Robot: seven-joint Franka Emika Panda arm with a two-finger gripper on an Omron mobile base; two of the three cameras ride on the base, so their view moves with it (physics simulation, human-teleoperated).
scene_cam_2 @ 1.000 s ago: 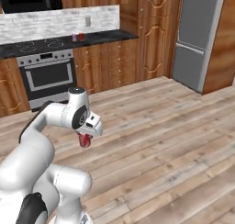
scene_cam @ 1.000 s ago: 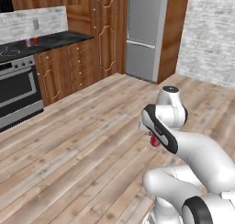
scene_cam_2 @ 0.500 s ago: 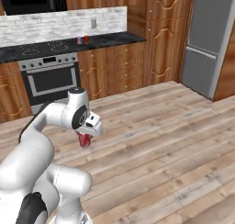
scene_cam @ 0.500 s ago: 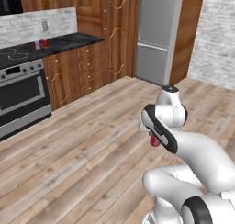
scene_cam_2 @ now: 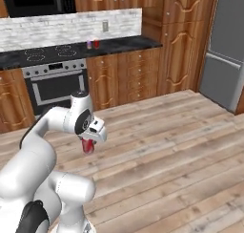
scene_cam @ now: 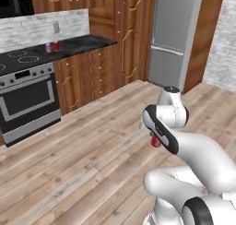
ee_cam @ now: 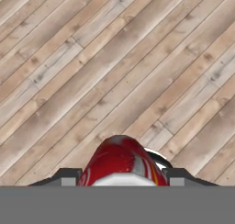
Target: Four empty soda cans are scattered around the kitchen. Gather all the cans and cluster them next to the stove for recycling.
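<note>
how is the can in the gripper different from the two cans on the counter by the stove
The held red can hangs in the gripper above the wood floor; the counter cans stand on the black counter right of the stove.
The held can is alone; the red counter can and the pink-purple can stand side by side.
All are small cans.
</note>
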